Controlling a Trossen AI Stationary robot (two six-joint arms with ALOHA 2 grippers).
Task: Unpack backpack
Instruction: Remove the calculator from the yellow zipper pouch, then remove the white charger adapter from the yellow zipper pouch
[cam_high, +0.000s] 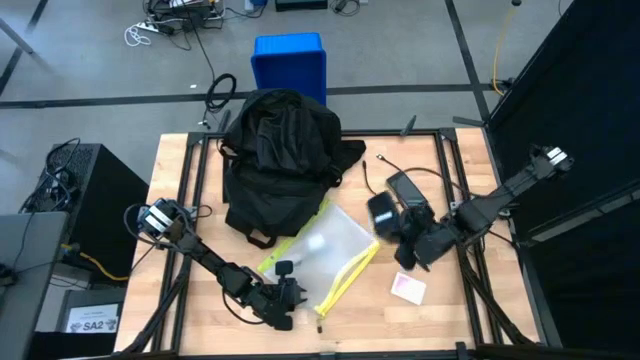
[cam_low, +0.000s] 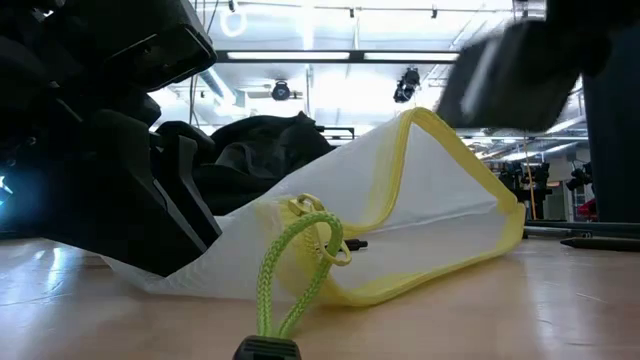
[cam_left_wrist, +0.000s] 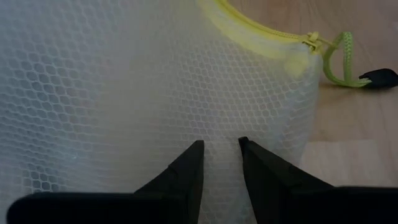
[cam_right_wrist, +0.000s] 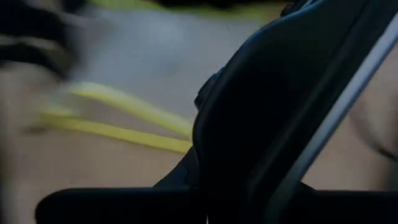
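Backpack (cam_high: 278, 160) lies slumped at the far middle of the table (cam_high: 170, 180), just in front of a blue bin (cam_high: 289, 62) on the floor beyond the table edge. On the near side of the backpack, touching its lower edge, lies a clear mesh pouch (cam_high: 325, 250) with a yellow zipper and a yellow-green pull cord (cam_low: 290, 265). The left gripper (cam_left_wrist: 221, 149) sits at the pouch's near corner, its fingers a narrow gap apart over the mesh, not gripping the pouch. To the right of the backpack, past the pouch, the right gripper (cam_high: 405, 250) has its jaws pressed tight on a black box-shaped item (cam_high: 385, 213). A small pink and white card (cam_high: 408, 289) lies on the table near that gripper.
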